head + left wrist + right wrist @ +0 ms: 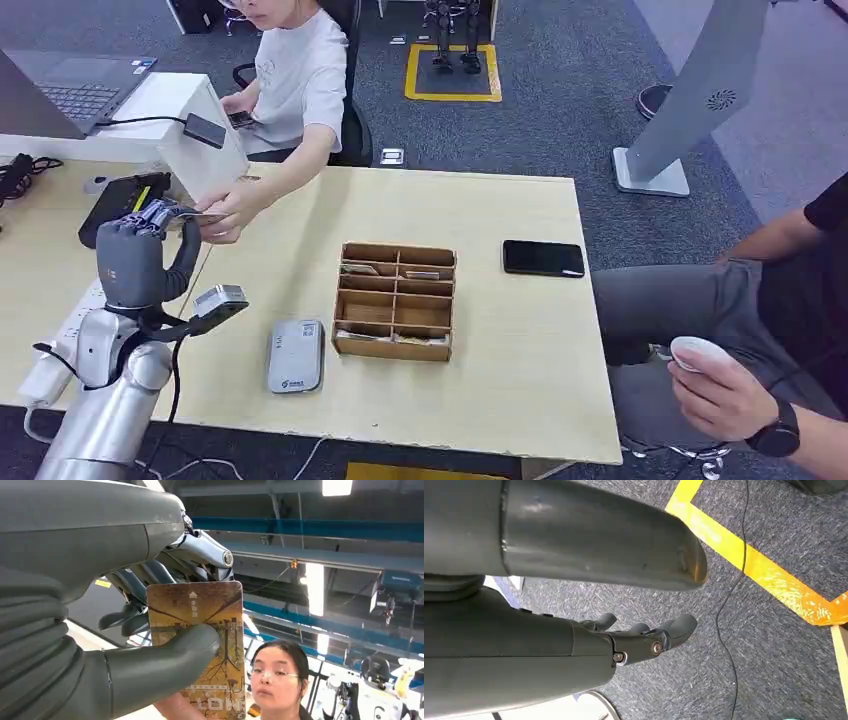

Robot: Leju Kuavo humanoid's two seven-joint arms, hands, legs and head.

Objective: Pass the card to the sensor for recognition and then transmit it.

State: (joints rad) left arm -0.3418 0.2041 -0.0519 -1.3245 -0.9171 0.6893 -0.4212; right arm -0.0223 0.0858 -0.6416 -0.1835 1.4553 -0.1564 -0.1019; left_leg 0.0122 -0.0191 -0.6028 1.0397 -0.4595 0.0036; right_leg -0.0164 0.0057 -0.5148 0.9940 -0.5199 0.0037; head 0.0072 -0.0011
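- Glossy brown-gold card (205, 630), flat and rectangular, is pinched between the left hand (135, 255) thumb and fingers (150, 575); a person's hand (225, 210) grips its far edge.
- Right hand (644, 637) hangs with fingers loosely spread, holding nothing, over grey carpet (774, 645).
- Pale wood table (500, 380) carries a compartmented wooden box (395, 300), grey sensor (295, 355), black phone (543, 258).

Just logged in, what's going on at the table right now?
The robot's left hand is raised over the table's left side, pinching a brown patterned card between thumb and fingers. A seated person's hand reaches in and touches the card, so a handover looks under way. The grey card reader lies flat beside the wooden compartment box. The right hand hangs empty over the carpet.
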